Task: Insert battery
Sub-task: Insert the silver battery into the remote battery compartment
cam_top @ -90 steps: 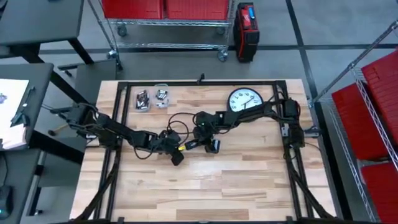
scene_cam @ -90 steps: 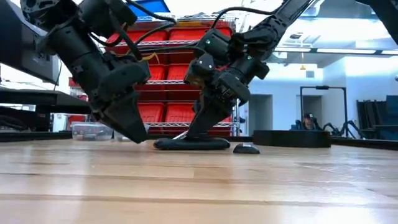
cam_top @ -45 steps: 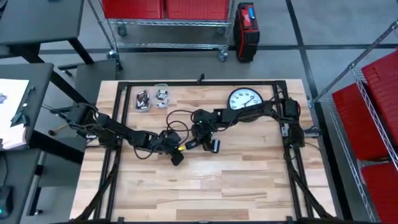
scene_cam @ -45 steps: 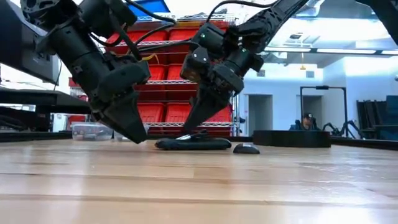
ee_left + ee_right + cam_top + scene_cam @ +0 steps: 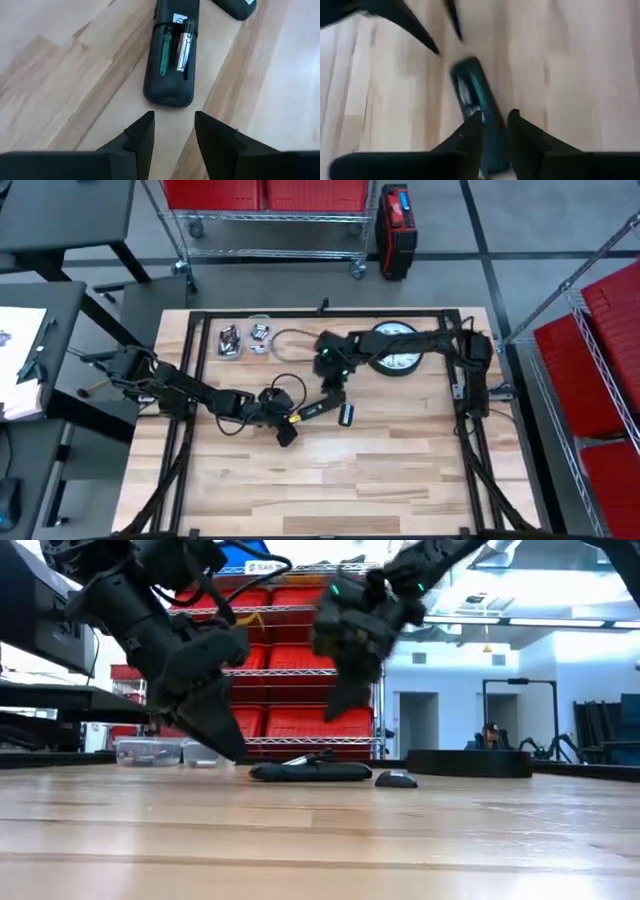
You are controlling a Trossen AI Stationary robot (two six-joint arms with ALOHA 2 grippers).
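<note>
Pale wood planks with visible grain form the worktop, smooth with a faint sheen. On it lies a remote control of matt black plastic, its open bay showing 2 batteries with glossy metallic wraps. A separate cover nearby has the same matt dark plastic. The left claw shows matt black plastic fingers.

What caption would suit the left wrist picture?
Left gripper open above a remote control lying on the table, its battery bay uncovered.
</note>
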